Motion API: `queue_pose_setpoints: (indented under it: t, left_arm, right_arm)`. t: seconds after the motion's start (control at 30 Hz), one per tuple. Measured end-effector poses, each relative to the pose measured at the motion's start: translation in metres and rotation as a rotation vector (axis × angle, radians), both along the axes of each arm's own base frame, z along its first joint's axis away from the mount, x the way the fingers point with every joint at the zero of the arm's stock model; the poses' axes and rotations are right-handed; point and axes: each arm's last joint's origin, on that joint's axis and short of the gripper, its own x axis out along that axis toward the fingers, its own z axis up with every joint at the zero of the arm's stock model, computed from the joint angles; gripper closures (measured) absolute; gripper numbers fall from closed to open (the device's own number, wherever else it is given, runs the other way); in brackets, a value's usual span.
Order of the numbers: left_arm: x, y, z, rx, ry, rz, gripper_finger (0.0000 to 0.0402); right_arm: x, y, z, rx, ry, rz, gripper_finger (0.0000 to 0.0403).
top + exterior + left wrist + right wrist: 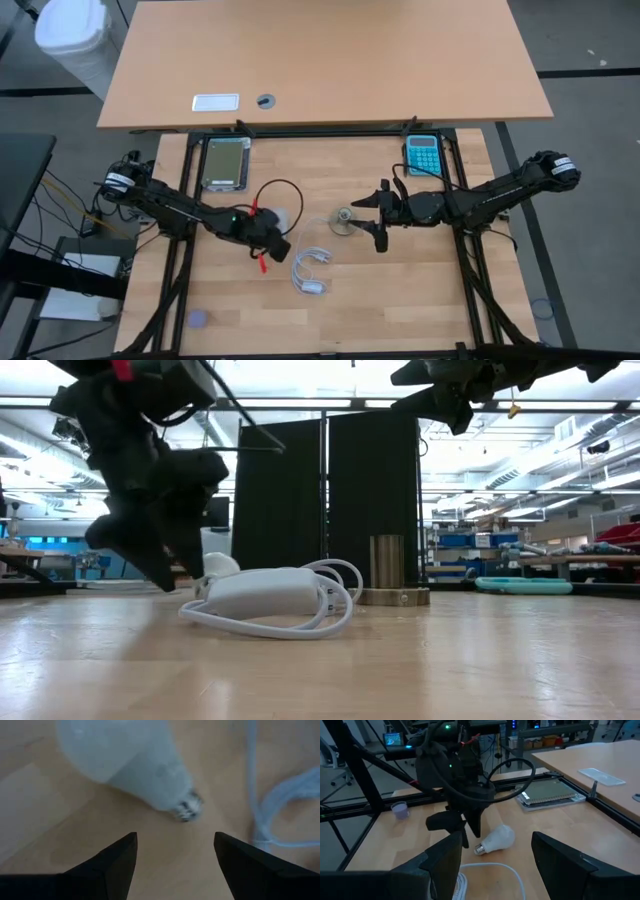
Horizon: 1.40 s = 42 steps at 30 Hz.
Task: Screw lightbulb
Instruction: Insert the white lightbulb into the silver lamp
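The white lightbulb (135, 760) lies on its side on the wooden table, its screw base (186, 807) pointing toward my left gripper (172, 855). That gripper hangs open just above the table, slanting down, fingers short of the base and touching nothing. The right wrist view shows the lightbulb (495, 839) beside my left gripper (462, 832). The round metal socket (343, 222) stands upright at mid-table. My right gripper (378, 215) waits open and raised just right of the socket, holding nothing.
A coiled white cable with its adapter (270, 595) lies near the lightbulb, between it and the table's near edge. A tablet-like tray (225, 163) and a blue calculator (422, 155) sit at the far edge. A small lilac cup (197, 319) stands near the front left.
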Motion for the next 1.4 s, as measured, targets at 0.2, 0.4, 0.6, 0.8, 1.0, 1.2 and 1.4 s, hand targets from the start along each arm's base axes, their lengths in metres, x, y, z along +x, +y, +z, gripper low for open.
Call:
queue_pose_setpoints:
  t: [0.2, 0.4, 0.6, 0.8, 1.0, 1.2, 1.4]
  left_arm:
    - [0.001, 0.002, 0.0, 0.029, -0.019, 0.037, 0.0133]
    - [0.0, 0.008, 0.0, 0.051, -0.001, 0.071, 0.0133]
    - [0.001, 0.016, 0.0, 0.055, 0.003, 0.101, 0.0133]
    - [0.005, 0.021, 0.001, 0.055, -0.038, 0.122, 0.0133]
    - [0.006, 0.03, 0.001, 0.081, -0.041, 0.169, 0.0133]
    - [0.006, 0.037, 0.001, 0.105, -0.026, 0.158, 0.0133]
    - [0.003, 0.044, 0.001, 0.142, 0.032, 0.119, 0.0133]
  right_arm:
    - [0.0, 0.0, 0.0, -0.008, 0.001, 0.002, 0.0161]
    - [0.0, 0.0, 0.0, -0.008, 0.001, 0.005, 0.0161]
    - [0.0, 0.0, 0.0, -0.008, 0.002, 0.007, 0.0161]
    - [0.0, 0.0, 0.0, -0.008, -0.002, 0.007, 0.0161]
    - [0.0, 0.0, 0.001, -0.007, -0.008, 0.007, 0.0161]
    - [0.0, 0.0, 0.001, -0.016, -0.008, 0.008, 0.0161]
    - [0.0, 0.0, 0.001, -0.016, -0.007, 0.008, 0.0161]
